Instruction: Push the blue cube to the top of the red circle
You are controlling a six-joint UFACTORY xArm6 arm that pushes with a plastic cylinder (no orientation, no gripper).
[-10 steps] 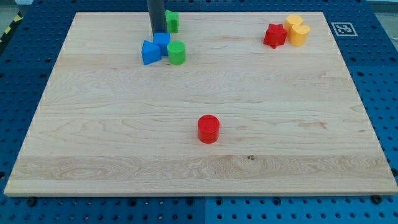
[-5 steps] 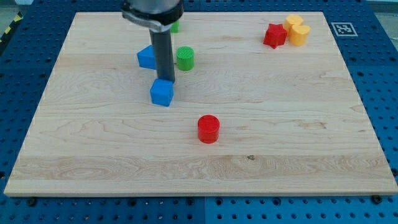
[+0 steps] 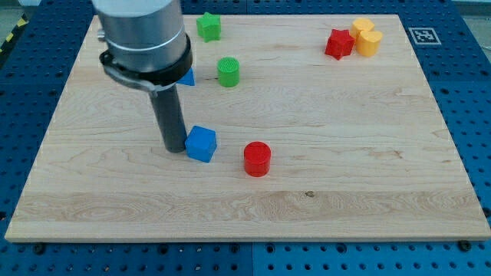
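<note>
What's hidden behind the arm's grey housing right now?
A blue block pokes out at the housing's right edge; the rest is covered, so its shape is unclear. My tip sits against the blue cube's left.

My tip [image 3: 173, 149] is resting on the counter [image 3: 368, 169], touching the view's left side of the blue cube [image 3: 202, 143]. The red circle [image 3: 257, 159] is sitting just beside the cube, toward the view's right and slightly lower. A green cylinder [image 3: 228, 71] is standing toward the view's top, with a green star [image 3: 208, 26] above it.
</note>
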